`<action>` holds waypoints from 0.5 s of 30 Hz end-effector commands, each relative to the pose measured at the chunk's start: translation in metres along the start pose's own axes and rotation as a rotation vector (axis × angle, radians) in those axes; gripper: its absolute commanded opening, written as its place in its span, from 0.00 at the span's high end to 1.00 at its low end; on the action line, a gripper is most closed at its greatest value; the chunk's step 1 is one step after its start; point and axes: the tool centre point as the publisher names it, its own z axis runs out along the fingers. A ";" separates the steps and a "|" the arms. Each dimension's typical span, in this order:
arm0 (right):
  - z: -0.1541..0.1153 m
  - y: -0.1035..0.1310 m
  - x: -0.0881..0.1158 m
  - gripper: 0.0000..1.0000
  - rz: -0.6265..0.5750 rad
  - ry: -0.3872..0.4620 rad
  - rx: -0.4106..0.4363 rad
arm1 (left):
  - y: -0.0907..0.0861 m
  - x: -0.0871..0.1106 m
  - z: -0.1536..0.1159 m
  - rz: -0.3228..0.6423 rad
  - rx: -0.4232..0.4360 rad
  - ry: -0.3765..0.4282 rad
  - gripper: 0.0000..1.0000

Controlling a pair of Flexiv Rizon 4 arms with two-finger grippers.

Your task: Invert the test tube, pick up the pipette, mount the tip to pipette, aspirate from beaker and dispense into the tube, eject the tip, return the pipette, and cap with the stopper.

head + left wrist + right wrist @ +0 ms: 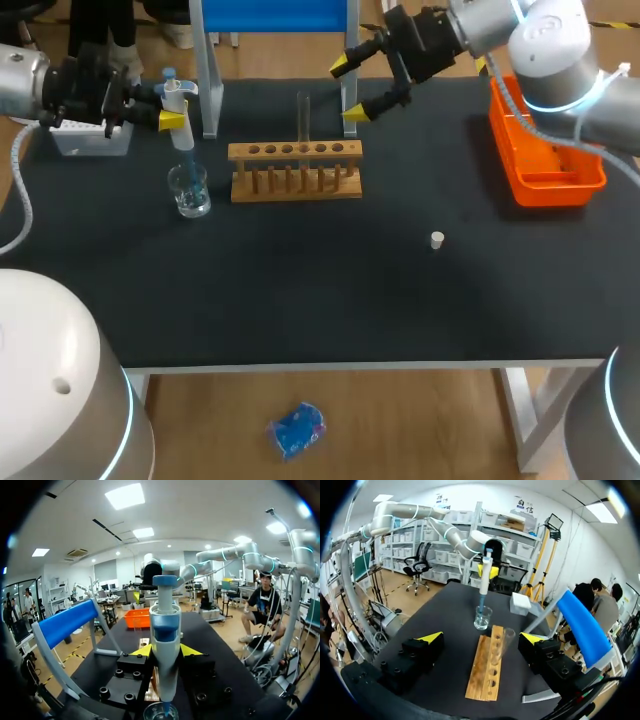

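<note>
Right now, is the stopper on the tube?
No, the stopper lies on the table, far from the tube in the rack.

- table (300, 300): matte black top, plain
- rack (296, 172): light-brown wood, row of dark holes
- pipette (176, 100): white body, blue cap and blue band; mounted tip looks bluish
- beaker (189, 192): clear glass, colourless liquid
- test tube (303, 115): clear, colourless
- stopper (437, 239): white
- bin (545, 160): bright orange
- tip box (90, 142): white to pale grey
- panel (270, 15): solid blue, on grey frame
- left gripper (172, 106), right gripper (347, 90): black bodies, bright yellow fingertips
- left arm (20, 80), right arm (550, 40): silver-grey with light-blue glowing rings
</note>
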 end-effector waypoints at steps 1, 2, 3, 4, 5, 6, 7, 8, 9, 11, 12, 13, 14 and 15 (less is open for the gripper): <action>0.003 -0.013 -0.004 0.00 0.019 -0.018 -0.015 | -0.001 0.001 -0.001 0.000 -0.003 -0.001 1.00; 0.003 -0.015 -0.004 0.00 0.024 -0.021 -0.017 | -0.001 0.001 -0.001 0.000 -0.003 -0.001 1.00; 0.003 -0.017 -0.005 0.00 0.029 -0.027 -0.017 | -0.001 0.001 -0.001 0.000 -0.003 -0.001 1.00; 0.003 -0.018 -0.006 0.00 0.040 -0.035 -0.020 | -0.001 0.001 -0.001 0.000 -0.003 -0.001 1.00; 0.003 -0.019 -0.006 0.00 0.044 -0.036 -0.022 | -0.001 0.001 -0.001 0.000 -0.003 -0.001 1.00; 0.003 -0.019 -0.007 0.00 0.049 -0.038 -0.023 | -0.001 0.001 -0.001 0.000 -0.003 -0.001 1.00; 0.004 -0.020 -0.006 0.00 0.055 -0.041 -0.021 | -0.001 0.001 -0.001 0.000 -0.003 -0.001 1.00; 0.005 -0.020 -0.006 0.00 0.065 -0.046 -0.020 | -0.001 0.001 -0.001 0.000 -0.003 -0.001 1.00; 0.006 -0.021 -0.007 0.00 0.073 -0.049 -0.020 | -0.001 0.001 -0.001 0.000 -0.003 -0.001 1.00; 0.007 -0.022 -0.006 0.00 0.089 -0.057 -0.014 | -0.001 0.001 -0.001 0.000 -0.003 -0.001 1.00; 0.007 -0.023 -0.007 0.00 0.098 -0.062 -0.010 | -0.001 0.001 -0.001 0.000 -0.003 -0.001 1.00; 0.007 -0.023 -0.007 0.00 0.098 -0.062 -0.014 | -0.001 0.001 -0.001 0.000 -0.003 -0.001 1.00; 0.007 -0.023 -0.008 0.00 0.103 -0.063 -0.016 | -0.001 0.001 -0.001 0.000 -0.003 -0.001 1.00; 0.008 -0.024 -0.008 0.00 0.110 -0.068 -0.015 | -0.001 0.001 -0.001 0.000 -0.003 -0.001 1.00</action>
